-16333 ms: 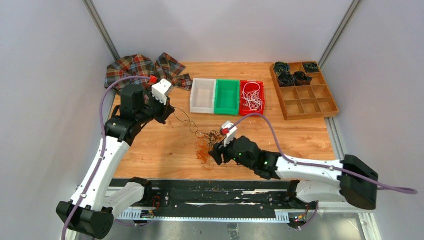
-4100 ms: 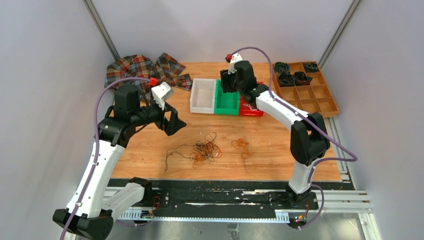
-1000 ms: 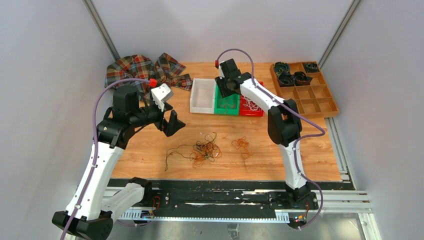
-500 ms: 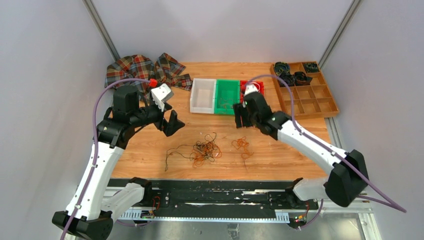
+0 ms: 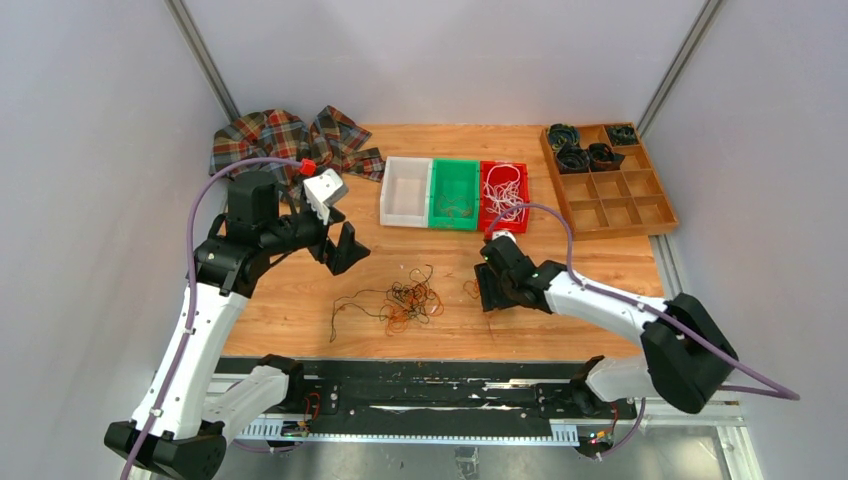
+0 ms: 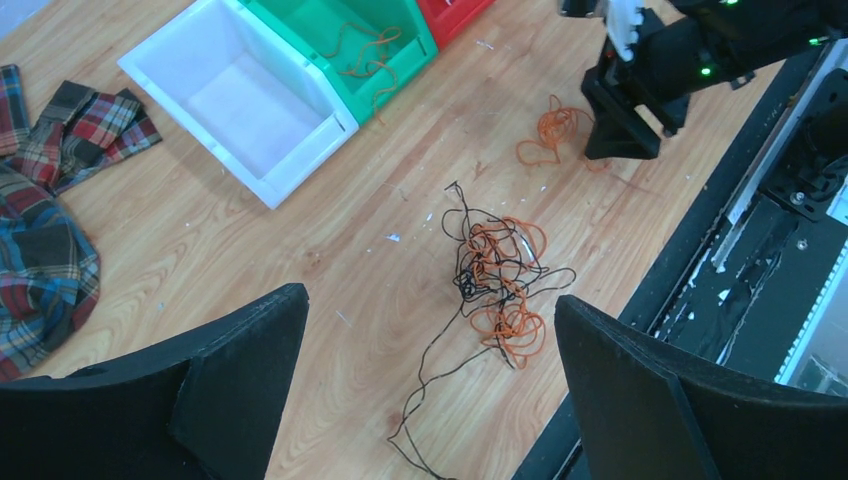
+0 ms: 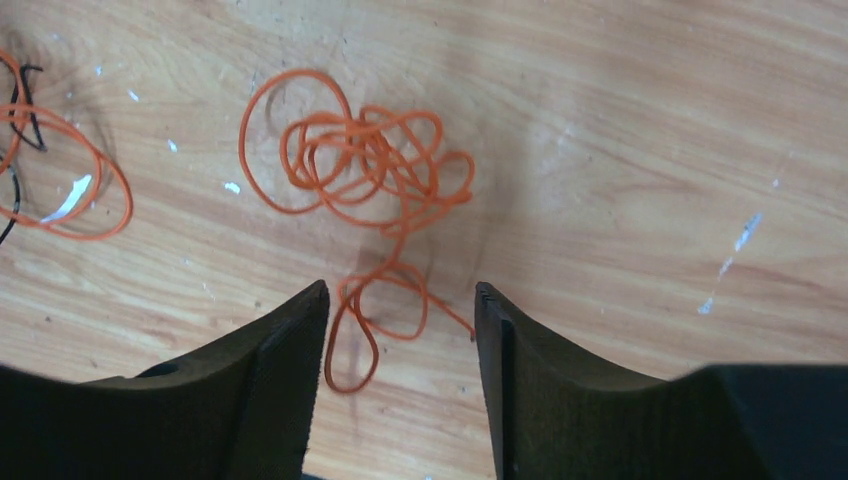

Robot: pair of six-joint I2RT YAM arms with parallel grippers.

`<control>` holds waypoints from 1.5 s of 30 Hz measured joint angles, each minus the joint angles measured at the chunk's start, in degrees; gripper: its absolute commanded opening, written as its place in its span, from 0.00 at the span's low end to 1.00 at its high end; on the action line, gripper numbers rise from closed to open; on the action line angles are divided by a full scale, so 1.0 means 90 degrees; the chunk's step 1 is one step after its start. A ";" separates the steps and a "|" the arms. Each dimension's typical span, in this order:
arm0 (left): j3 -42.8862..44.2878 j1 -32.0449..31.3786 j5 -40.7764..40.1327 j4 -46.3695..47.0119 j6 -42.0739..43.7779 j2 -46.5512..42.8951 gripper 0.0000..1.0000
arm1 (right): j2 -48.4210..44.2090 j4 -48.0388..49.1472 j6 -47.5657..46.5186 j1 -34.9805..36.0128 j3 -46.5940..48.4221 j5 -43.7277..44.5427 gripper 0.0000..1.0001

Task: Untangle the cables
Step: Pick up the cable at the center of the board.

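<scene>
Right gripper (image 7: 400,292) gaped astride loose copper-orange wire coil (image 7: 365,160), gripping nothing; left gripper (image 6: 428,296) wide, empty. Thin white wires (image 5: 505,190) binned; black-orange wire tangle (image 6: 495,278) left.

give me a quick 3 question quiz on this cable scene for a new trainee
1. True or false: the right gripper is shut on the loose orange cable.
2. Which colour of bin holds the white cables? A white, B green, C red.
3. Fill in: the big tangle mixes orange cables with ___ ones.

Key:
1. False. Its jaws stand open on either side of the cable's lower loops.
2. C, the red bin.
3. Black.
</scene>
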 measured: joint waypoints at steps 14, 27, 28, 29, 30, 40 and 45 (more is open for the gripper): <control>0.0000 0.0000 0.0119 -0.0153 0.0177 0.0027 0.96 | 0.0471 0.0580 -0.0716 0.0019 0.0843 -0.0767 0.01; -0.0248 -0.0138 0.0758 -0.0189 0.0313 0.0355 0.96 | -0.0245 0.0403 -0.1010 0.0641 0.2574 -0.2834 0.01; -0.0274 -0.0192 0.0826 -0.0192 0.0333 0.0376 0.95 | -0.0117 0.0408 -0.1010 0.0775 0.2810 -0.2951 0.01; -0.0294 -0.0221 0.0884 -0.0192 0.0342 0.0389 0.93 | -0.0015 0.0430 -0.1010 0.0857 0.2960 -0.3026 0.01; -0.0321 -0.0253 0.0974 -0.0192 0.0362 0.0406 0.90 | 0.0160 0.0430 -0.1010 0.1005 0.3201 -0.3130 0.01; -0.0607 -0.0306 0.1622 -0.0236 0.0588 0.0362 0.03 | 0.0991 0.0384 -0.1008 0.1472 0.3866 -0.3436 0.01; -0.0607 -0.0306 0.1518 -0.0233 0.0692 0.0253 0.01 | 0.0855 0.0396 -0.1008 0.1464 0.3747 -0.3344 0.01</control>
